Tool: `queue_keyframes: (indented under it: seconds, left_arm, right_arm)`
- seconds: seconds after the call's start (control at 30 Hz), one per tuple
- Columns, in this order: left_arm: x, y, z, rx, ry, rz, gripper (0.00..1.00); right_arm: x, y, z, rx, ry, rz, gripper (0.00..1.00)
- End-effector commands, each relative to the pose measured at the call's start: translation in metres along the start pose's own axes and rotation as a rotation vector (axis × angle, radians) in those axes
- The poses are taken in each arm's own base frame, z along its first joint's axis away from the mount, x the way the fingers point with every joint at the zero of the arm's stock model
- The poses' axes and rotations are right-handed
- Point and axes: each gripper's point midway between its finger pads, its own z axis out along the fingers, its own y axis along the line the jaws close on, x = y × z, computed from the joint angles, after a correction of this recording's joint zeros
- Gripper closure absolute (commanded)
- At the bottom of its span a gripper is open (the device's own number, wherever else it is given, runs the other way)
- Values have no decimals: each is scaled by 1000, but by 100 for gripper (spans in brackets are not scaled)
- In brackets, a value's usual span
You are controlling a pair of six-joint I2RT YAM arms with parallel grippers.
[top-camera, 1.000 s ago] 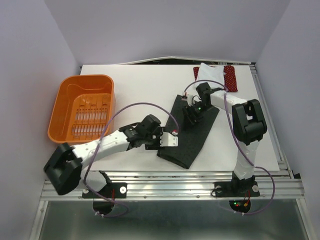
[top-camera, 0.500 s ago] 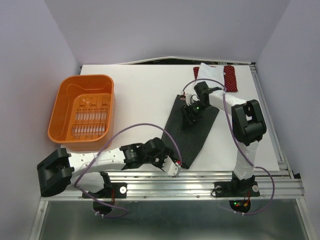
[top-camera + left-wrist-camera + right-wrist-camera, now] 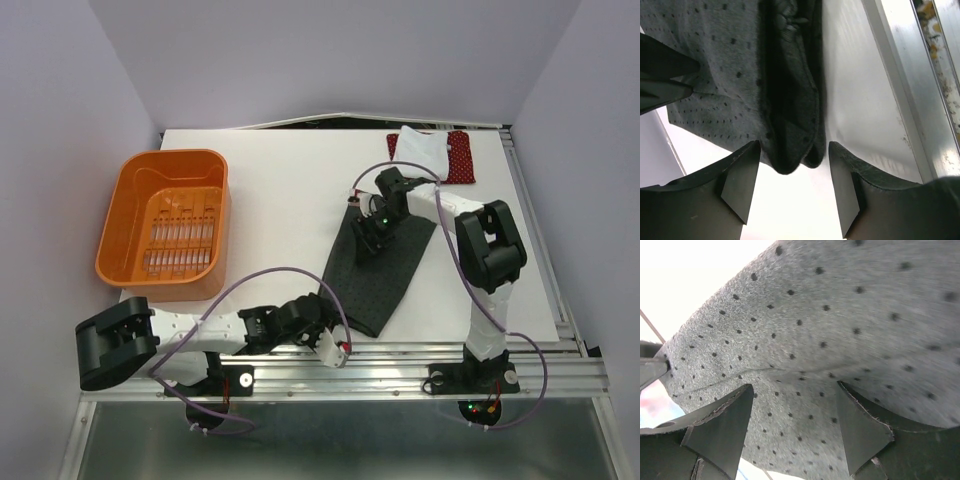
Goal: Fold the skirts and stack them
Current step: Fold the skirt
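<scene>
- The worktop point(image 3: 290, 180) is flat and white. It has pale purple walls point(image 3: 60, 120) on three sides.
- A grey metal rail point(image 3: 400, 372) runs along the near edge, where both arms are bolted down.
- An orange basket point(image 3: 165, 222) sits on the left side of the worktop.
- The dark grey skirt point(image 3: 385, 270) lies flat in the middle-right, slanting from the near edge toward the back.
- The white skirt point(image 3: 425, 150) lies on top of the red skirt point(image 3: 462, 158) in the far right corner, well apart from the grey one.
- My left gripper point(image 3: 794, 149) is down low by the near edge. Its fingers are spread wide, and the thick folded end of the grey skirt sits between them.
- My right gripper point(image 3: 794, 387) is right over the far part of the grey skirt. Its fingers are spread wide too and pinch nothing.
</scene>
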Motion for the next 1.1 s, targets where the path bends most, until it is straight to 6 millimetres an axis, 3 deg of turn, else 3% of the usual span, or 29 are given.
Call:
queue_keyframes:
  seconds: [0.0,0.17,0.3,0.37,0.4,0.5,0.53,0.57,0.6,0.63,0.67,0.77,0.8,0.83,0.87,0.9,0.93,0.97,1.0,1.03,1.07]
  left_arm:
    - [3,0,5,-37,-2,86,32]
    - [3,-6,15,-21,9,117,33]
    - [9,-7,18,-32,46,89,38]
    - [5,-5,15,-32,26,64,39]
    - [4,-6,8,-26,19,16,39]
    - [-14,18,-13,-66,-30,-103,34]
    - [-28,37,-22,-95,-78,-188,32]
    - [-36,49,-33,-113,-112,-235,29]
    - [-37,60,-53,-130,-141,-292,24]
    - [-45,69,-66,-136,-184,-382,22]
    - [-58,92,-85,-169,-243,-429,19]
    - [-55,123,-123,-234,-243,-635,16]
    - [-49,126,-125,-237,-219,-685,16]
    - [-26,131,-128,-260,-157,-766,17]
    - [-18,136,-129,-261,-150,-826,18]
    - [-10,147,-129,-269,-142,-919,20]
    - [10,155,-132,-271,-141,-1017,24]
    - [14,173,-137,-278,-172,-1078,28]
    - [25,174,-120,-219,-163,-1204,31]
    - [44,185,-121,-225,-171,-1290,38]
    - [40,197,-106,-129,-234,-1348,42]
  right_arm:
    - [-2,-4,18,6,29,-29,28]
    - [-1,-14,34,17,50,-22,28]
    - [-10,-16,24,68,8,-54,29]
    - [-21,-18,10,137,-33,-77,28]
    - [-34,-9,-9,163,-88,-108,25]
    - [-56,-2,-47,273,-199,-157,21]
    - [-70,9,-76,325,-288,-200,20]
    - [-73,14,-88,348,-332,-220,20]
    - [-63,16,-91,355,-341,-217,21]
    - [-67,35,-110,366,-409,-265,21]
    - [-61,38,-115,373,-413,-275,21]
    - [-33,51,-113,383,-365,-321,23]
    - [-25,53,-110,381,-352,-336,25]
    - [-8,52,-101,376,-316,-338,25]
    - [-1,57,-97,369,-302,-366,26]
    - [5,70,-94,348,-299,-404,27]
    - [19,69,-85,340,-267,-423,28]
    - [27,74,-76,329,-247,-450,29]
    - [32,77,-73,331,-246,-470,30]
    - [35,78,-68,335,-239,-486,30]
    - [43,76,-61,345,-215,-504,30]
